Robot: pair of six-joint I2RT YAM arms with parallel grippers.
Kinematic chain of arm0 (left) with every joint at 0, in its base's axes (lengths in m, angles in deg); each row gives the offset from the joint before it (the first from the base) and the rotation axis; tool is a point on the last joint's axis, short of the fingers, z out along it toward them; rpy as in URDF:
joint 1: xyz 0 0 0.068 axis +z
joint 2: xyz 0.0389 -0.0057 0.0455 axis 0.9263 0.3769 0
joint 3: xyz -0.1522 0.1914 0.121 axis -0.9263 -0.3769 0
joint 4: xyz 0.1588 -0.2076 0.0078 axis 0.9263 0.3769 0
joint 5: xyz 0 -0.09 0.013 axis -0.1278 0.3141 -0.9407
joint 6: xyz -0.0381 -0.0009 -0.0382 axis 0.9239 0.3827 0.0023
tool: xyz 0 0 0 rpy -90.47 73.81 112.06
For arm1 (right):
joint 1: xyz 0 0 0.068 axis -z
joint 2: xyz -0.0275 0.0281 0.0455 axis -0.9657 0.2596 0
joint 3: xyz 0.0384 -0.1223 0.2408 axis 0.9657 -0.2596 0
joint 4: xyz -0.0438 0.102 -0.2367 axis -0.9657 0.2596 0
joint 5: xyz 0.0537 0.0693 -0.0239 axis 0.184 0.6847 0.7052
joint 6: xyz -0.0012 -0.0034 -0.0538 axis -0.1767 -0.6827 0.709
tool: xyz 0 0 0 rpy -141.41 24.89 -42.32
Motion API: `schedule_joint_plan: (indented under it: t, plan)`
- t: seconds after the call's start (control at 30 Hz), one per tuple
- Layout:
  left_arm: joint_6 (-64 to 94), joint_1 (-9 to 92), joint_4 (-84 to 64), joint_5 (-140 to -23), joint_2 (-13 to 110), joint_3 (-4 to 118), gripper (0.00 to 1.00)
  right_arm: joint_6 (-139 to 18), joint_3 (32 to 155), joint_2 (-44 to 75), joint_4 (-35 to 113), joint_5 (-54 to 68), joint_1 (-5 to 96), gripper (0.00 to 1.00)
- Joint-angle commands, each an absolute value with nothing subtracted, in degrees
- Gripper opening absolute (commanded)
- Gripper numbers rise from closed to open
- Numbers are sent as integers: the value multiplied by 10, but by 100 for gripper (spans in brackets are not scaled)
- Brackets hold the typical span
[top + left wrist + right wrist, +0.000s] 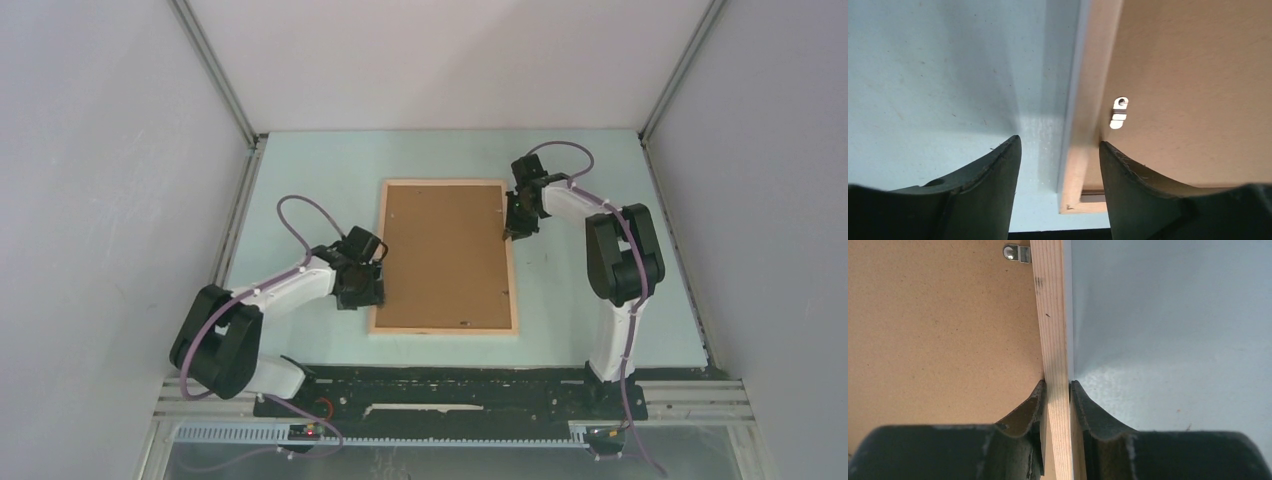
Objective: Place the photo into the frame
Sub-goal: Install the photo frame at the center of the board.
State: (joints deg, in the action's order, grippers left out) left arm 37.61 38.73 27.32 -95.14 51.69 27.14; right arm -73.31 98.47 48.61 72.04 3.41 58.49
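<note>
The frame (445,330) lies flat mid-table with its pale wood back up. Inside it lies the photo (440,255), brown board back upward; its picture side is hidden. My left gripper (372,290) is at the frame's left rail near the near corner. In the left wrist view the left gripper (1059,141) is open, its fingers straddling the rail (1093,75) with a gap only on the left side. My right gripper (512,232) is at the right rail, toward the far end. Seen from the right wrist, that gripper (1058,385) is shut on the wooden rail (1053,315).
Small metal clips (1119,112) (1017,253) sit on the brown board near the rails. The pale blue table (300,170) is walled by grey panels on three sides. A black base strip (450,385) runs along the near edge.
</note>
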Motion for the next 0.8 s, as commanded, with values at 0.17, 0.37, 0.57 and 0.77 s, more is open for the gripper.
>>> schedule_joint_plan:
  t: [0.17, 0.37, 0.57, 0.77]
  plan:
    - [359, 375, 257, -933, 540, 322, 80, -710, 976, 470, 728, -14, 602, 14]
    - [366, 371, 254, -935, 531, 330, 79, -709, 976, 469, 726, -12, 597, 13]
    - [365, 371, 259, -939, 580, 352, 68, -709, 976, 471, 726, -11, 596, 12]
    - [364, 372, 252, -948, 591, 347, 60, -708, 975, 472, 727, -11, 597, 12]
